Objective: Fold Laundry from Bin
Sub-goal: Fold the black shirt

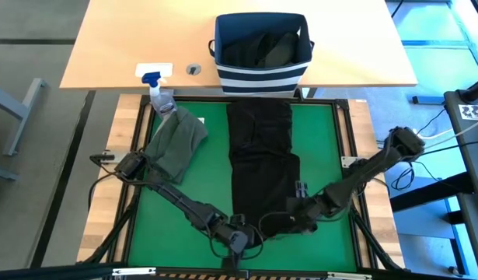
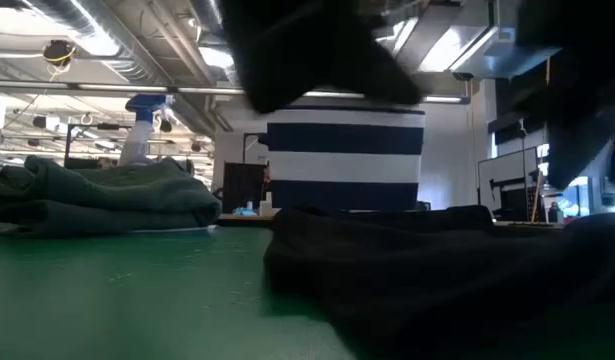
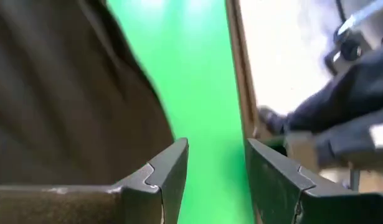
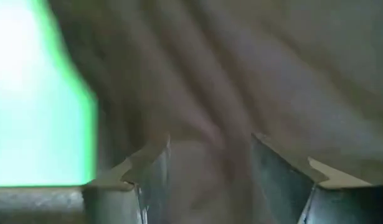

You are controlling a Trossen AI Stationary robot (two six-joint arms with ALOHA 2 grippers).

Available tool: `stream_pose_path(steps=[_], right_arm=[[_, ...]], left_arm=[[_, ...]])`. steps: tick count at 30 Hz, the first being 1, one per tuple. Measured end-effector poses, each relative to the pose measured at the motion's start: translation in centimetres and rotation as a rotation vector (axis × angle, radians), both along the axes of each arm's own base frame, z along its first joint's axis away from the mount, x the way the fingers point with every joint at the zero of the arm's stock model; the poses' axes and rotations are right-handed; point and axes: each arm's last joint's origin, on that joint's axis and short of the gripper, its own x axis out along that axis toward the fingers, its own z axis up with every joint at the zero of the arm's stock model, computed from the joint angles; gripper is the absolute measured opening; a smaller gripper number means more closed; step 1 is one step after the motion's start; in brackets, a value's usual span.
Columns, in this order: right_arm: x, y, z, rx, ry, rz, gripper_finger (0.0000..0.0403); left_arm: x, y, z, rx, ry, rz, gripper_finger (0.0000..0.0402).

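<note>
1. Black garment (image 1: pixel 262 167) lies long on green mat (image 1: pixel 324 148), w/ both grippers at its near hem.
2. Left gripper (image 1: pixel 240 239): fingers apart, nothing between.
3. Right gripper (image 1: pixel 294 222): fingers spread over cloth, not clamped.
4. Risk: a shallow pinch may catch one layer only, so the fold skews.
5. Bin (image 1: pixel 262 74) holds more laundry; olive piece (image 1: pixel 175 144) is folded to the left.

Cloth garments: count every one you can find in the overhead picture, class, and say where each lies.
3: a long black garment spread down the green mat, a folded olive-green garment beside it, dark laundry in the striped navy bin; more may be hidden.
</note>
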Motion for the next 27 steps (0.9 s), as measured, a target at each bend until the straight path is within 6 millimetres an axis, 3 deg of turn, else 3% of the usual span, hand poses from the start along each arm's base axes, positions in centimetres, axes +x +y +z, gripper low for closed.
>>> stream_pose_path(steps=[3, 7, 10, 15, 20, 23, 27], right_arm=[[-1.3, 1.9, 1.7, 0.078, -0.014, 0.052, 0.0222], [-4.1, 4.2, 1.9, 0.076, -0.035, 0.059, 0.0222], [-6.0, 4.7, 0.3, 0.033, -0.062, -0.007, 0.0222], [-8.4, 4.6, -2.9, 0.122, -0.043, -0.101, 0.0222], [-9.9, 5.5, -3.7, 0.233, -0.01, -0.044, 0.0222], [-10.5, 5.7, -3.8, 0.222, 0.004, -0.021, 0.0222], [-10.5, 5.5, -3.9, 0.216, 0.019, -0.029, 0.0222]], left_arm=[[0.5, -0.1, 1.0, 0.026, -0.054, 0.043, 0.0156], [0.6, 0.4, 0.9, 0.14, -0.088, 0.112, 0.0156], [0.7, 0.7, -0.1, 0.196, -0.065, 0.141, 0.0156], [1.0, 0.6, -2.8, 0.188, 0.02, 0.09, 0.0156], [0.1, 1.2, -4.3, 0.283, 0.148, 0.069, 0.0156], [-0.3, 2.3, -3.9, 0.314, 0.208, 0.121, 0.0156], [-0.2, 3.1, -1.5, 0.168, 0.219, 0.197, 0.0156]])
